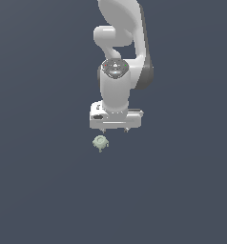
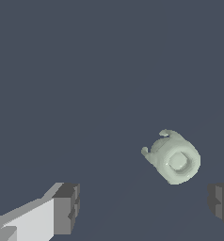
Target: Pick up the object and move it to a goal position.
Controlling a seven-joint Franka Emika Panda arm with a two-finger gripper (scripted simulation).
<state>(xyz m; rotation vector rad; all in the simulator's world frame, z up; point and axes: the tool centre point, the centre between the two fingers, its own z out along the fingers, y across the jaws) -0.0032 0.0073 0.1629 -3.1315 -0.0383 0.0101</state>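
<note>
Exterior view: your hand (image 1: 115, 129) hangs released above the flat, dark, matte surface, holding nothing. The object (image 1: 100, 142) lies just off it toward the exterior view's left, apart from both fingertips; judged, you are staged for descent but not yet centred.

Wrist view: the object (image 2: 173, 158) is pale grey-green, rounded and lumpy, with stubby protrusions. It sits nearer one dark finger pad (image 2: 220, 203) than the other.

Small pale grey-green lumpy object (image 1: 100, 142) (image 2: 173, 157), stubby protrusions, alone on plain dark ground.
</note>
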